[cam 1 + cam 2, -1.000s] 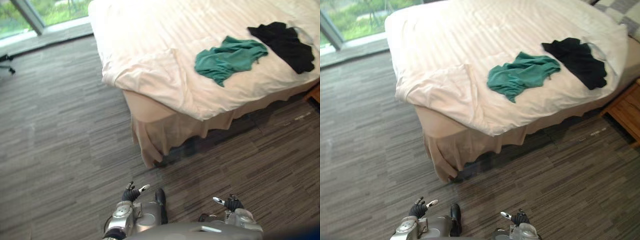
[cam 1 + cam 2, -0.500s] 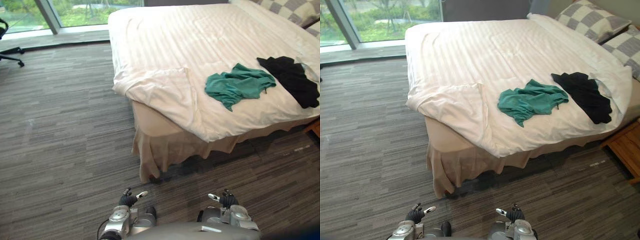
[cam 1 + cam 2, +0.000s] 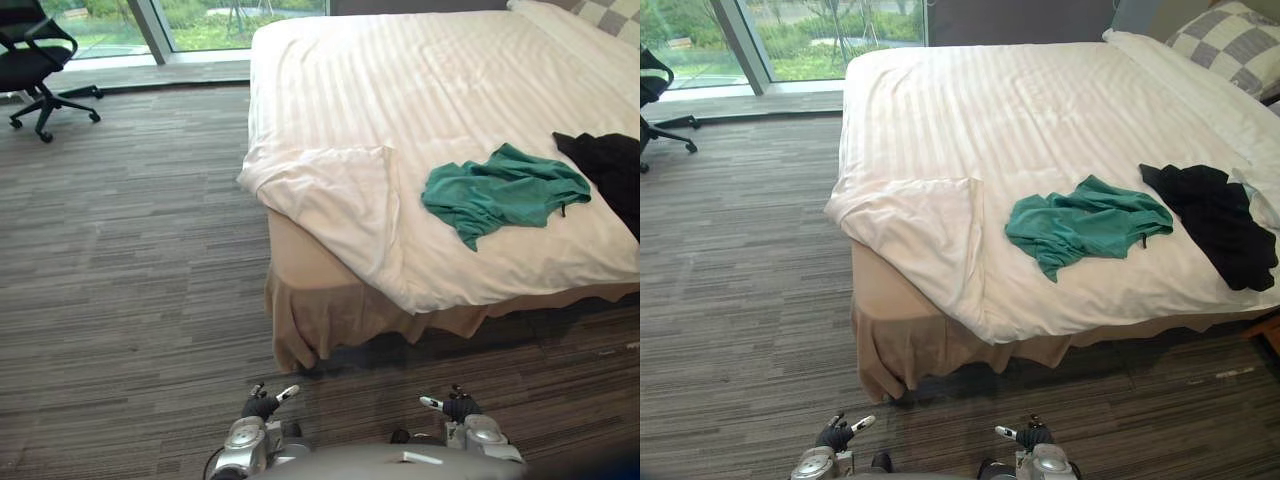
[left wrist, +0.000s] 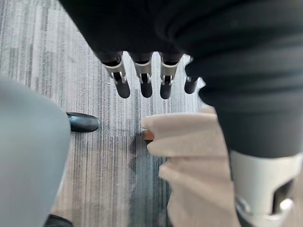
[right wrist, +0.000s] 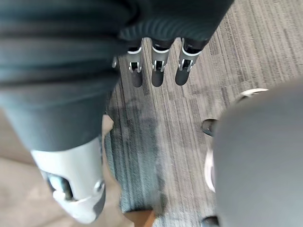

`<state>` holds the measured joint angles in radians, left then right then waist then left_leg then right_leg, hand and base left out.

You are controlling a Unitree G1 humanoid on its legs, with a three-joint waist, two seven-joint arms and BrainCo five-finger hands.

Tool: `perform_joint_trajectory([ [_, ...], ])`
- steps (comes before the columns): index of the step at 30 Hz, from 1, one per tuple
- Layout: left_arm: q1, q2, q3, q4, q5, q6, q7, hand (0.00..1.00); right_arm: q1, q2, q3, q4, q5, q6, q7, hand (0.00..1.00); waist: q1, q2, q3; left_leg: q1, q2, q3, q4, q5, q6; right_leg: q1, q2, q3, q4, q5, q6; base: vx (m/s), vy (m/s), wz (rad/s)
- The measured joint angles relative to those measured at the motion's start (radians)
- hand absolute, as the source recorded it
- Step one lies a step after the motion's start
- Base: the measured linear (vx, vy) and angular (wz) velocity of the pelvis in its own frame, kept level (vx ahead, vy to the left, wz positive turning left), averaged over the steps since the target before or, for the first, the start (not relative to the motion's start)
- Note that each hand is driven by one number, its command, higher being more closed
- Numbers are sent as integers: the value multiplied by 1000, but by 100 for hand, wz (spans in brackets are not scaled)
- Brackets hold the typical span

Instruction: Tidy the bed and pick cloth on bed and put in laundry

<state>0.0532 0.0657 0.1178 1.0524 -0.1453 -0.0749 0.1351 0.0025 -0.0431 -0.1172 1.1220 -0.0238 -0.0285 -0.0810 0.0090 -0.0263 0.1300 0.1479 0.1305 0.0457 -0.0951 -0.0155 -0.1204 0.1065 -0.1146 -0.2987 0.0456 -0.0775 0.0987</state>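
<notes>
A crumpled green cloth (image 3: 505, 193) lies on the white duvet of the bed (image 3: 420, 70), near the side facing me. A black cloth (image 3: 1220, 222) lies just to the right of it, toward the pillows. Both hands hang low, well short of the bed and above the carpet. My left hand (image 3: 262, 405) is at the lower left and my right hand (image 3: 455, 407) at the lower right. In the wrist views the left hand's fingers (image 4: 146, 78) and the right hand's fingers (image 5: 158, 71) are straight and hold nothing.
The duvet's near corner (image 3: 335, 190) is folded back, baring a beige bed skirt (image 3: 330, 320). A black office chair (image 3: 35, 65) stands at the far left by the window. A checkered pillow (image 3: 1230, 40) lies at the head of the bed. Striped grey carpet (image 3: 130, 280) lies between me and the bed.
The whole picture has shifted, so the camera has moved; the office chair has come into view at the left. Both cloths lie as before and both hands keep their pose.
</notes>
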Motion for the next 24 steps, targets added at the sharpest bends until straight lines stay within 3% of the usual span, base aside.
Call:
perform_joint_trajectory([
  [5, -4, -2, 100, -1, -171, -21, 59, 0, 3, 8, -50, 16, 6, 0, -7, 0, -7, -8, -13, 10, -27, 2, 0, 1, 2, 31, -23, -10, -30, 13, 14, 9, 42, 7],
  [10, -26, 32, 290, -10, -348, -52, 120, 0, 7, 3, -119, 40, 101, 0, -16, 0, -17, -2, -17, 10, -29, 0, -1, 3, 5, 39, -24, -21, -32, 13, 15, -48, 1, 7],
  [13, -52, 78, 400, -16, -428, -70, 155, 0, 15, -13, -129, 40, 119, 0, -21, 0, -16, 11, -25, 6, -28, -5, -4, -3, 16, 40, -23, -28, -36, 15, 17, -60, -1, 6],
  [17, -105, 173, 552, -20, -623, -126, 198, 0, 29, -18, -128, 37, 150, 0, -24, 0, -13, 15, -33, -13, -31, -16, -7, -4, 18, 38, -24, -39, -50, 15, 16, -57, 0, 7],
  [20, -124, 212, 603, -69, -666, -134, 223, 0, 39, -18, -127, 33, 159, 0, -30, 0, -10, 16, -36, -21, -33, -27, -7, -6, 21, 40, -24, -48, -57, 15, 16, 15, -3, 11],
  [24, -163, 300, 608, -232, -643, -144, 268, 0, 55, -18, -116, 26, 163, -1, -38, 0, 12, 15, -37, -25, -37, -28, -3, -11, 21, 41, -25, -49, -64, 18, 19, 56, 3, 3],
])
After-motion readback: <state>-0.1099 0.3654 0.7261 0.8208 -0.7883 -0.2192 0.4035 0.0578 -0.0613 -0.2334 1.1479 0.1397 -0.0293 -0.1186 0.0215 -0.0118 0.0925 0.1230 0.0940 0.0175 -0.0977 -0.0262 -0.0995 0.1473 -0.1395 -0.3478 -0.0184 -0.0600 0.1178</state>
